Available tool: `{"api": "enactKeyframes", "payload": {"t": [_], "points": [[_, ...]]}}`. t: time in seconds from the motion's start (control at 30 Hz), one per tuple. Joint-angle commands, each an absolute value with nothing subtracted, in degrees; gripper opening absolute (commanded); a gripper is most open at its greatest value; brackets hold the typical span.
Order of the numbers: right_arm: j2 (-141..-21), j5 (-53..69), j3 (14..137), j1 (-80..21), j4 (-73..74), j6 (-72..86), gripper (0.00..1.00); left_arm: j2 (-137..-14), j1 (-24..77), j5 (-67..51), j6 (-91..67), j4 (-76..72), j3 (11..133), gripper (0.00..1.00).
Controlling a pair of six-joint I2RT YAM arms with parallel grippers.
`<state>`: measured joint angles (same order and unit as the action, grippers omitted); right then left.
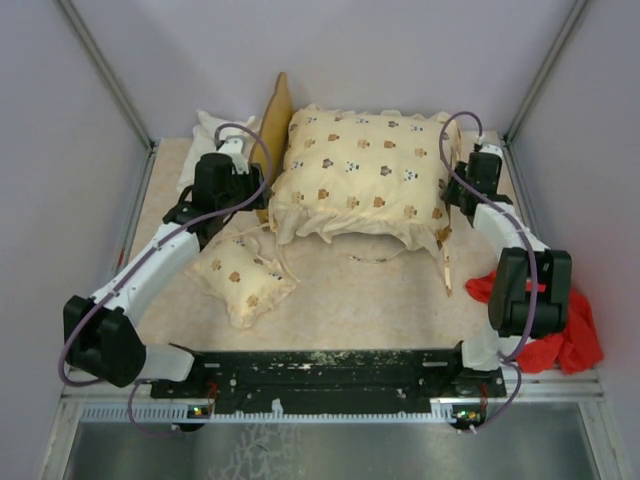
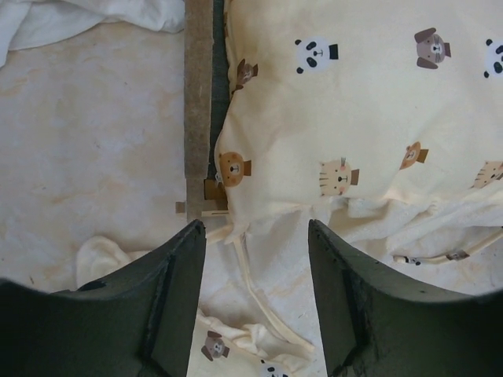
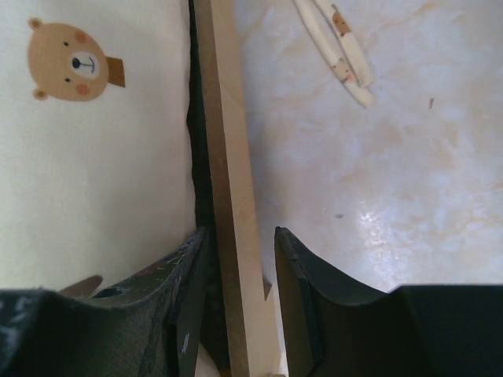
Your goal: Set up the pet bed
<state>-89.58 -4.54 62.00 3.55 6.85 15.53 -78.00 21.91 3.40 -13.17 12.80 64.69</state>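
Soft even light, mild blur.

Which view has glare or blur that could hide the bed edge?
Top external: even, soft light, shadow under the cushion overhang. Left wrist: prints crisp, fingers dark and blurred. Right wrist: glare on the table, bed rail clear.

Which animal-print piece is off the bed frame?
The small pillow, lying flat on the table; the big cushion drapes over the frame.
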Motion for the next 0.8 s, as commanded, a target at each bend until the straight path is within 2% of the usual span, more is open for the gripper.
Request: {"api": "enactKeyframes", "payload": {"t": [0.0, 0.13, 0.2, 0.27, 0.3, 0.4, 0.6, 0.77], "points": [[-92.99, 0.25, 65.08, 4.04, 3.87, 16.99, 0.4, -78.05, 21.16, 0.69, -12.31, 8.62, 63.28, 0.59], [-93.9, 0.27, 62.61, 4.51, 0.67, 19.25, 0.38, -78.98, 21.14, -2.16, -12.34, 7.96, 64.1, 0.57], [-93.31, -0.93, 62.05, 4.86, 1.84, 20.65, 0.25, -79.75, 21.18, -1.94, -12.15, 8.47, 65.11, 0.56], [-90.78, -4.84, 59.61, 4.94, 1.27, 21.57, 0.06, -80.65, 21.17, -2.46, -11.85, 7.35, 65.47, 0.53], [-89.21, -7.17, 58.22, 4.99, 1.22, 22.17, 0.0, -81.24, 21.18, -3.25, -11.2, 6.61, 65.58, 0.51], [-84.3, -9.53, 54.65, 6.11, 1.56, 22.09, 0.0, -83.47, 21.17, -7.55, -9.52, 3.84, 66.0, 0.44], [-76.1, -12.03, 50.5, 7.38, 5.02, 24.61, 0.0, -90.62, 21.14, -9.02, -12.4, -2.65, 71.47, 0.31], [-69.09, -13.12, 44.99, 7.36, 6.21, 29.29, 0.0, -99.09, 21.18, -8.24, -12.26, -0.93, 84.2, 0.28]]}}
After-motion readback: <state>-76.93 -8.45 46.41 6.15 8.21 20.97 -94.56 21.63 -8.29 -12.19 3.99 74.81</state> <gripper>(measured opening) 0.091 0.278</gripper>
